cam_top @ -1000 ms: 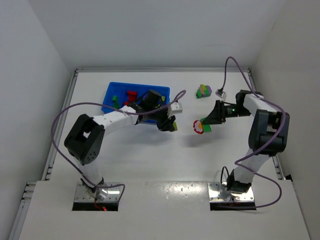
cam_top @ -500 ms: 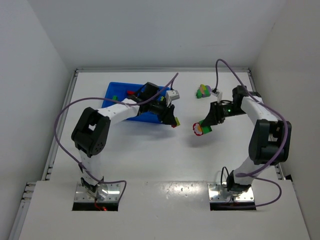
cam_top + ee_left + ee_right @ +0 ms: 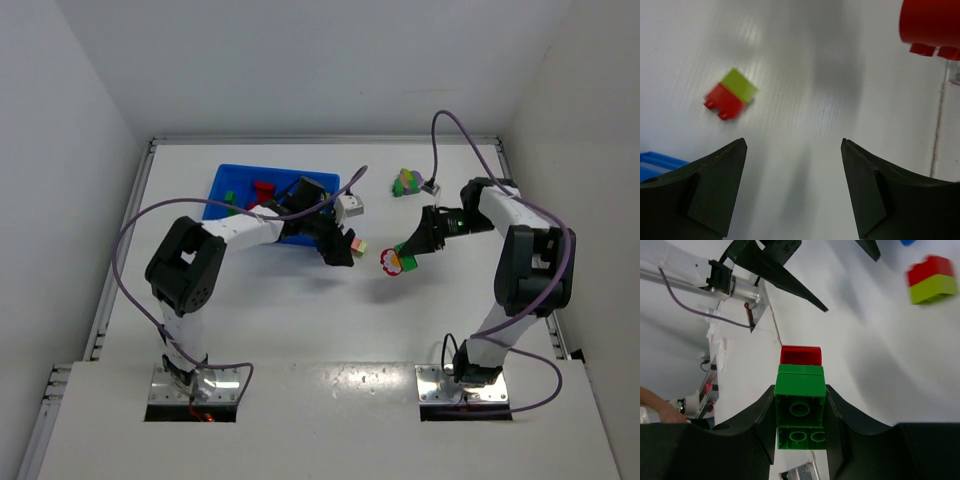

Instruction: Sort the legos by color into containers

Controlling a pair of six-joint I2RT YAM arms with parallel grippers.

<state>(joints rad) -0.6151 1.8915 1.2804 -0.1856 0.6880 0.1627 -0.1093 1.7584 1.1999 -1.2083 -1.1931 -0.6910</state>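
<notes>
1. The white table (image 3: pixel 300 320) fills the middle of the top view, and all the work lies in its upper half.
2. The blue tray (image 3: pixel 240 178) sits at upper left of the top view. A few loose bricks (image 3: pixel 265 188), red and green, lie in its compartments. The left arm crosses its right end, so I cannot tell which compartment holds which colour.
3. The left hand (image 3: pixel 343 250) hangs just right of the tray, near frame centre. In the left wrist view it (image 3: pixel 792 145) stands open, jaws wide apart with nothing between them.
4. The right hand (image 3: pixel 410 248), right of centre, is closed on a green-and-red clump (image 3: pixel 397 260). In the right wrist view the jaws press both sides of the green brick, and the red one sticks out beyond it (image 3: pixel 800 412).
5. A far clump (image 3: pixel 405 182) of several colours rests untouched at upper middle.
6. A red and yellow-green pair (image 3: pixel 357 245) is in mid-air between the hands. It is blurred at upper left of the left wrist view (image 3: pixel 731 94), outside the tray.
7. Judged step: splitting clumps into single colours, with most sorting not yet done. Next, the open hand should probably close on the exposed red brick and pull it off, or take up the pair. Either needs a grip on one colour only.
</notes>
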